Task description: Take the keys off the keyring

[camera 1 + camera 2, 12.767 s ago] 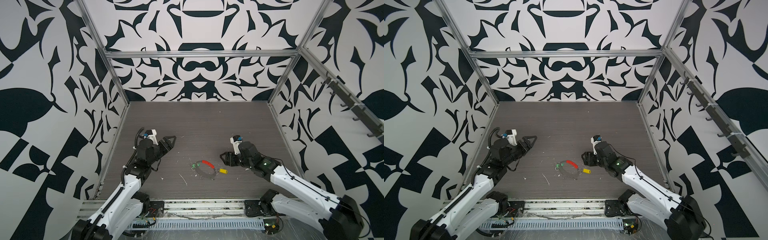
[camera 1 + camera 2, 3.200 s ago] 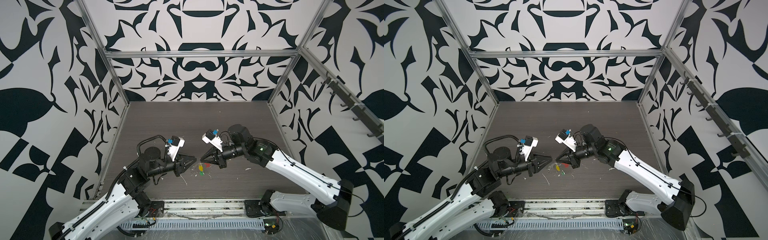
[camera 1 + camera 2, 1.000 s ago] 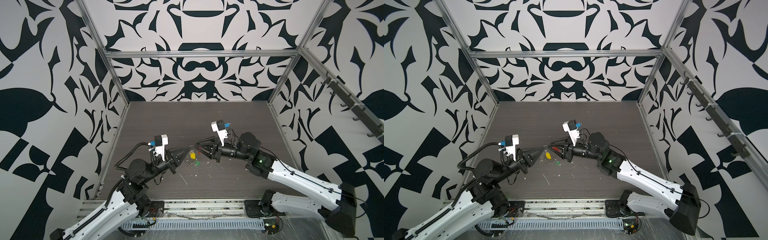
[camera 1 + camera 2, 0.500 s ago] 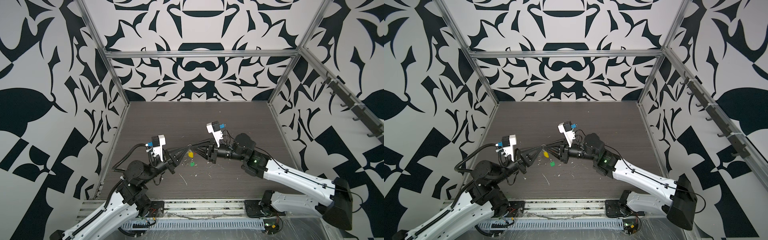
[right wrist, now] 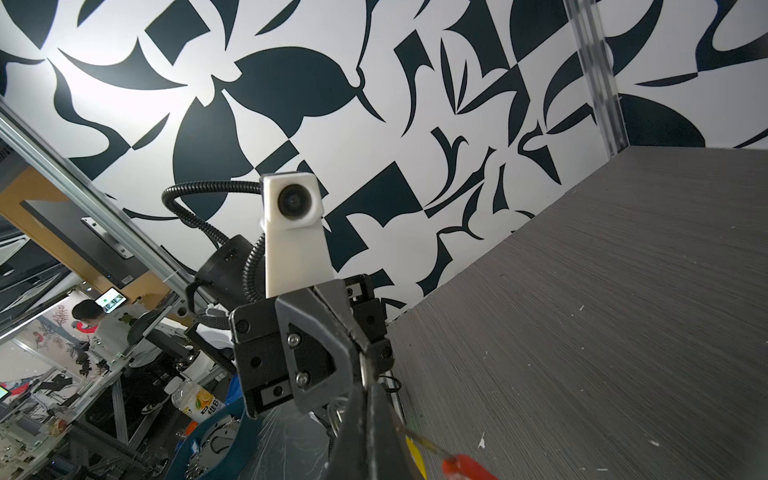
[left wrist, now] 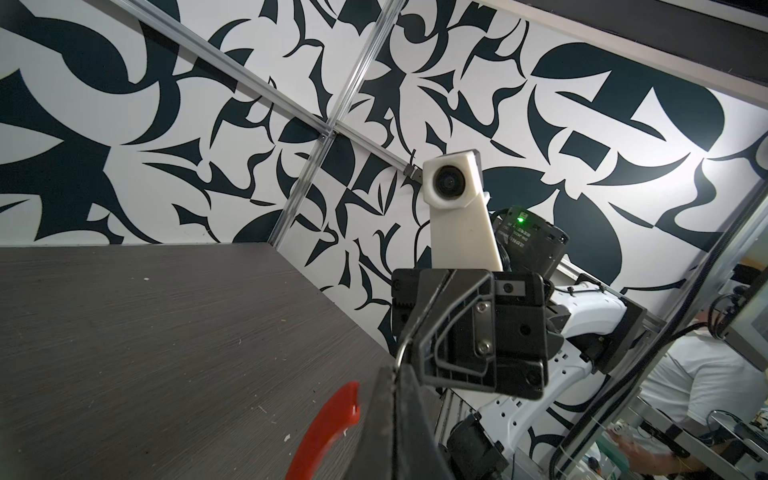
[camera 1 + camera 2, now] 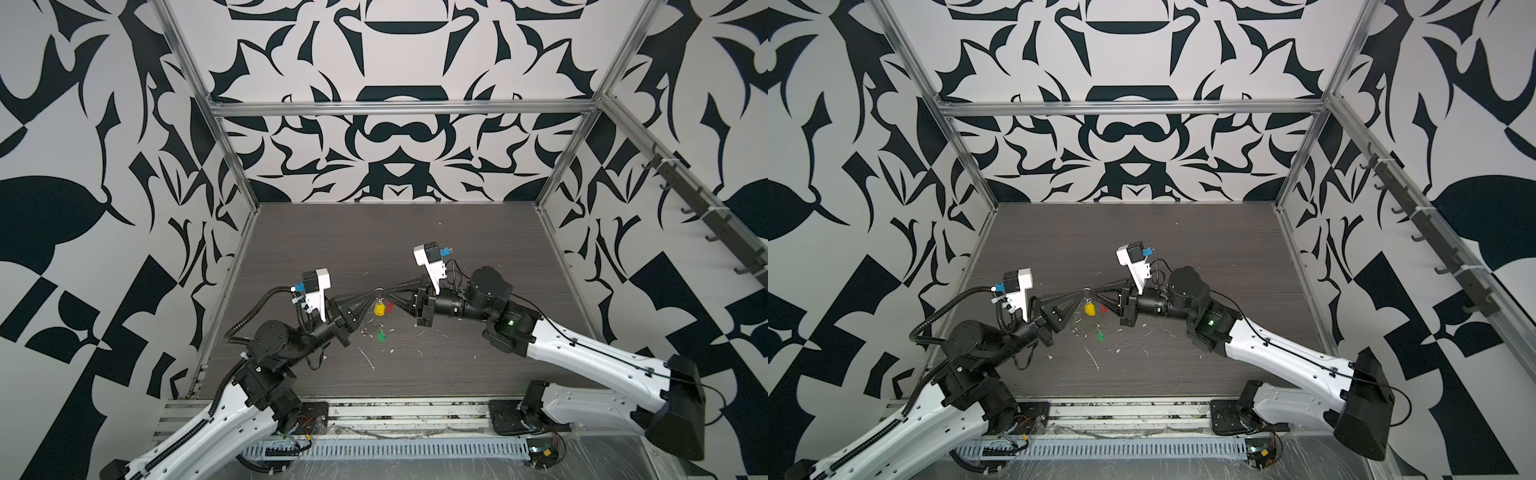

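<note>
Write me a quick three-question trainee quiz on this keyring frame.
1. True or false: the left gripper and right gripper both stand wide open.
2. Which tag hangs just below the meeting gripper tips? A yellow; B blue; C white.
3. Fill in: the curved sleeve on the keyring is ____.
Key: 1 false, both are shut; 2 A, the yellow tag; 3 red.

Under the touching tips of the black left pincer (image 7: 371, 296) and black right pincer (image 7: 388, 293), a small oblong plastic tag (image 7: 378, 309) is yellow, the curved plastic sleeve (image 7: 390, 306) beside it red, a lower oblong tag (image 7: 380, 336) green, the wood-grain tabletop (image 7: 415, 241) dark grey, and the leaf-patterned walls (image 7: 415, 166) black-and-white.
</note>
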Robot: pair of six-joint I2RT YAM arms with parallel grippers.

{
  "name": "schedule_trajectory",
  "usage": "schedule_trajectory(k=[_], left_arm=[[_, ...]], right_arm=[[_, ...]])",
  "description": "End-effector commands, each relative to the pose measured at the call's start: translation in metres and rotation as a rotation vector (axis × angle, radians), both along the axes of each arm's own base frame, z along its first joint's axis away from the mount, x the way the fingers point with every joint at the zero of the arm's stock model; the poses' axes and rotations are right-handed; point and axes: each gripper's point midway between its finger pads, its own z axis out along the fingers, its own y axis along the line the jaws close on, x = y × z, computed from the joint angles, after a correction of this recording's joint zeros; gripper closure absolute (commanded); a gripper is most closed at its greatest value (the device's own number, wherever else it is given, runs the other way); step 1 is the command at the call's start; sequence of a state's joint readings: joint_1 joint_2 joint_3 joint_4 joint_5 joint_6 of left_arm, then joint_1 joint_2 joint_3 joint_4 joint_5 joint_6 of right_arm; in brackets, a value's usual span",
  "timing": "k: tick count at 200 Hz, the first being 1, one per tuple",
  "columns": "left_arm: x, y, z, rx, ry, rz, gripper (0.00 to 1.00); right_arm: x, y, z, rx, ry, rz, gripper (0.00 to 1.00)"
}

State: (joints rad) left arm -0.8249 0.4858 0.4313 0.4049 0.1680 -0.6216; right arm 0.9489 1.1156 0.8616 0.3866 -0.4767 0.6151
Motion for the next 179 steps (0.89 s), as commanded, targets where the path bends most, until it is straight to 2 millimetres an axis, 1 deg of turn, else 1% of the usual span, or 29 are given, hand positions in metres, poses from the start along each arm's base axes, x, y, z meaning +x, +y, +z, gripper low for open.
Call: schedule_trajectory(k=[1,15,23,25,43,57,66,85,105,132,144,179], left_arm=[[-0.006,0.001,0.008,-0.013,-0.005,-0.022,0.94],[-0.008,0.004,0.006,0.002,0.007,-0.019,0.78],[-0.01,0.006,0.005,0.012,0.013,-0.017,0.71],[-0.01,0.006,0.004,0.014,0.014,-0.017,0.7],[-0.013,0.009,0.0,0.045,0.034,-0.018,0.62],[-0.018,0.007,-0.004,0.077,0.045,-0.049,0.56],[-0.021,0.004,-0.005,0.098,0.052,-0.071,0.54],[-0.026,-0.002,-0.009,0.139,0.072,-0.118,0.53],[-0.034,-0.009,-0.01,0.174,0.082,-0.183,0.57],[-0.042,-0.018,-0.012,0.206,0.1,-0.261,0.63],[-0.043,-0.02,-0.015,0.222,0.113,-0.278,0.66],[-0.044,-0.026,-0.02,0.252,0.135,-0.308,0.68]], right_arm=[[-0.007,-0.008,0.026,-0.014,-0.071,-0.002,1.0],[-0.011,-0.013,0.022,-0.095,-0.093,0.006,1.0],[-0.014,-0.015,0.023,-0.134,-0.109,0.022,1.0],[-0.015,-0.016,0.02,-0.153,-0.108,0.027,1.0],[-0.022,-0.019,0.011,-0.256,-0.119,0.072,1.0],[-0.024,-0.022,0.001,-0.338,-0.124,0.094,1.0],[-0.025,-0.024,-0.004,-0.379,-0.127,0.105,1.0],[-0.028,-0.026,-0.013,-0.457,-0.131,0.144,1.0],[-0.032,-0.028,-0.016,-0.506,-0.145,0.184,1.0],[-0.033,-0.03,-0.013,-0.535,-0.164,0.203,1.0],[-0.036,-0.029,-0.01,-0.533,-0.17,0.218,1.0],[-0.041,-0.028,-0.009,-0.542,-0.182,0.27,1.0]])
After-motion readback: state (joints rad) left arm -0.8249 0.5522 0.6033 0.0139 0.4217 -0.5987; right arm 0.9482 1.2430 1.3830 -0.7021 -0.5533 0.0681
